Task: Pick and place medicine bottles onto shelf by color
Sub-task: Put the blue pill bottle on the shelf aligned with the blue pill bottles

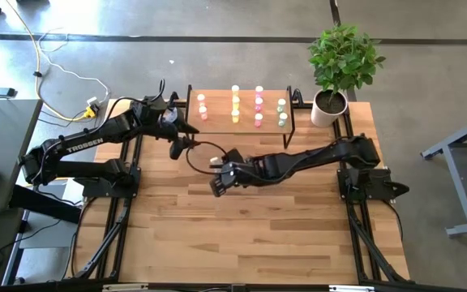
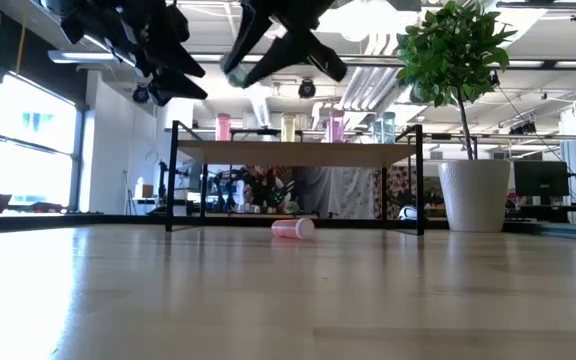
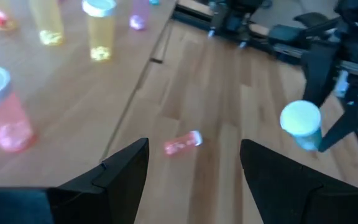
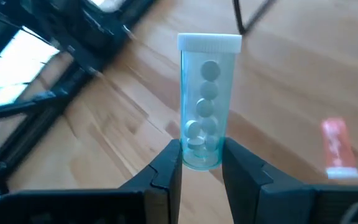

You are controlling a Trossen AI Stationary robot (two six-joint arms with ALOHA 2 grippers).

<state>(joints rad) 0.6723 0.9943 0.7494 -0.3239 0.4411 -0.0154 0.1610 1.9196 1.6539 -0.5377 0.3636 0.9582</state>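
The shelf stands at the table's far edge, with red, yellow, pink and pale green medicine bottles upright on it in rows. A red bottle lies on its side on the table in front of the shelf. My right gripper hangs above the table's middle, shut on a pale green bottle with a white cap. My left gripper is open and empty, raised near the shelf's left end. My right gripper pinches the pale green bottle's bottom end between its two fingertips. The fingers slant down toward the table, and the bottle sticks up from their tips across their line, white cap farthest from the gripper. The bottle is lifted clear of the table.
A potted plant in a white pot stands at the table's far right corner, beside the shelf. The shelf's black legs stand on the table. A dark cable loop hangs between the two arms. Bare wood spreads toward the near edge.
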